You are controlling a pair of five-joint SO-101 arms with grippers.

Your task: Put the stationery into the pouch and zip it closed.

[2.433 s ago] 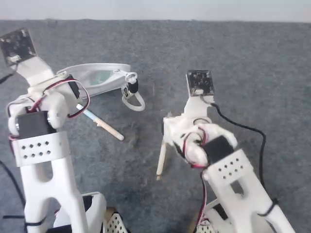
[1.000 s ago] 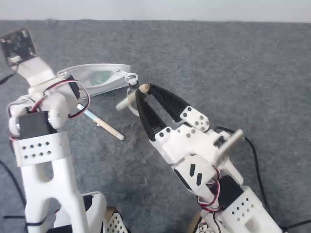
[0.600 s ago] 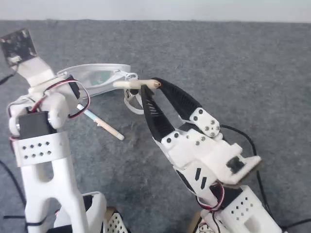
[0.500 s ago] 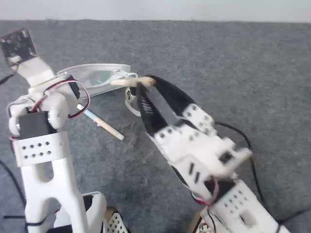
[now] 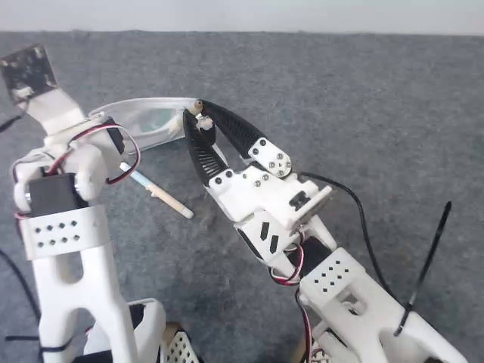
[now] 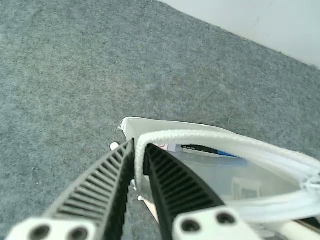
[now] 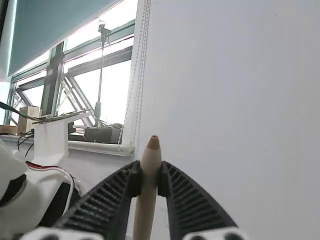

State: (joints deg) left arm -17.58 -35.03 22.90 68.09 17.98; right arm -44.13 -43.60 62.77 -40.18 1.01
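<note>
The right gripper (image 7: pixel 148 169) was clamped on a wooden pencil (image 7: pixel 142 200), which it held at the open mouth of the pouch (image 5: pixel 151 121). The left gripper (image 6: pixel 139 150) was closed on the pouch rim. A pen (image 5: pixel 159 192) lay on the worktop (image 5: pixel 363 106) near the pouch. The pencil appeared light, stiff and smooth, so a mid-shaft grip should limit pivoting. The pouch appeared soft and limp, so it is best held by the rim beside the zipper.

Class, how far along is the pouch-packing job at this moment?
Done: a blue item lies inside the pouch. In hand: left hand grips the pouch rim; right hand holds a pencil at its mouth. Left: drop it in, fetch the pen off the table, zip shut.
</note>
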